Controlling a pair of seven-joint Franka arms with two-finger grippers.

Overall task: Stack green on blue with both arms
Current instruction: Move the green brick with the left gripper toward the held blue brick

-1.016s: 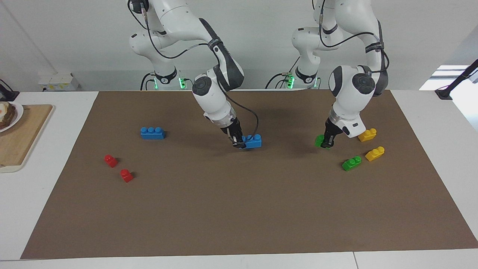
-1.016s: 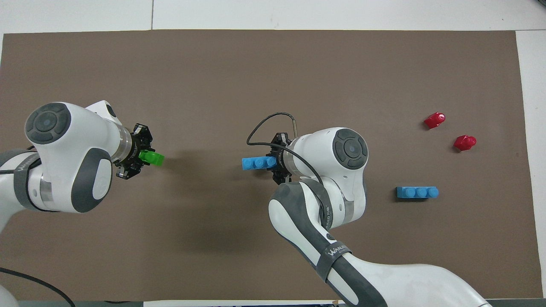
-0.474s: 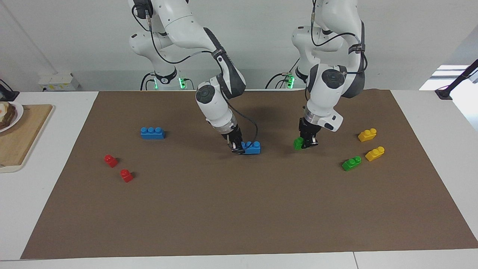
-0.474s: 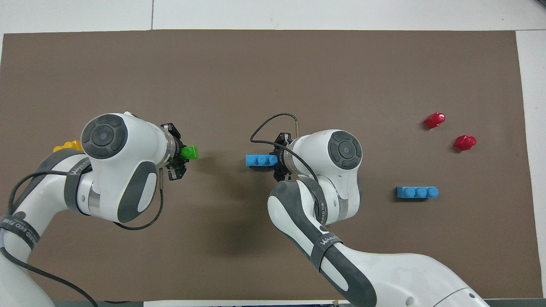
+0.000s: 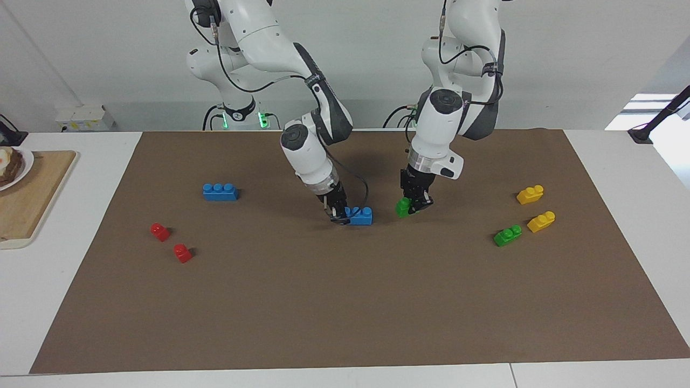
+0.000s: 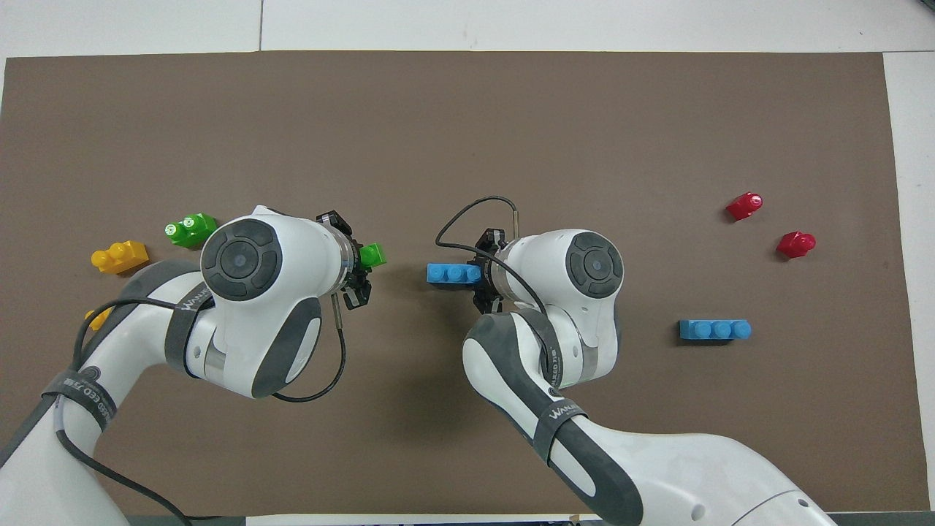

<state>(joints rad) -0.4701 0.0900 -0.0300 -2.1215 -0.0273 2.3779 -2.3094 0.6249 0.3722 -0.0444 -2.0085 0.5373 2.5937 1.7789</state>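
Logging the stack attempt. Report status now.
Left claw shut on green brick, right claw shut on blue brick. Bricks side by side mid-mat, gap between them, not stacked. Nothing in between.

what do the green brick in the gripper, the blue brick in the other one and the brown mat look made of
Green brick, held in the left gripper: likely moulded plastic, going by its bright even colour and rounded studs.
Blue brick, held in the right gripper: probably the same plastic, with three studs and crisp edges.
Brown mat: flat and matte, no sheen; paper or thin card perhaps, hard to tell.
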